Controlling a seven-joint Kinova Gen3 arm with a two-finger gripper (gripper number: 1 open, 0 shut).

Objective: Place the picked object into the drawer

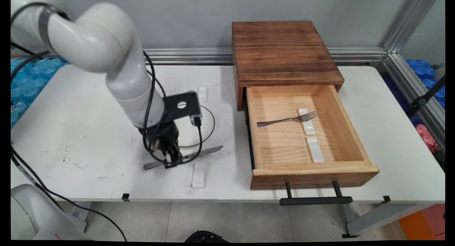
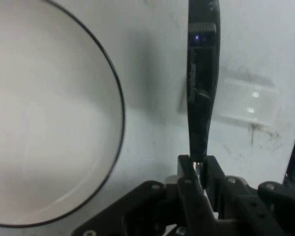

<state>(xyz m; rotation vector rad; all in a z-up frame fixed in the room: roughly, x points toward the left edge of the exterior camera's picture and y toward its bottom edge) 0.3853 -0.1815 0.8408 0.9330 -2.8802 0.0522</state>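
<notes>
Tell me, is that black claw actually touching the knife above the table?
Touching. In the hand view the gripper has both fingers pressed against the knife with no gap; the main view agrees, the gripper holding the knife up.

The black two-finger gripper [image 1: 173,160] is raised over the white table, its fingers closed on the handle of a lifted silver table knife [image 1: 199,153], whose blade points right toward the open wooden drawer. A black-rimmed white round plate [image 2: 44,123] lies just beside the knife, and a small white rectangular rest [image 1: 198,175] sits just in front.
</notes>
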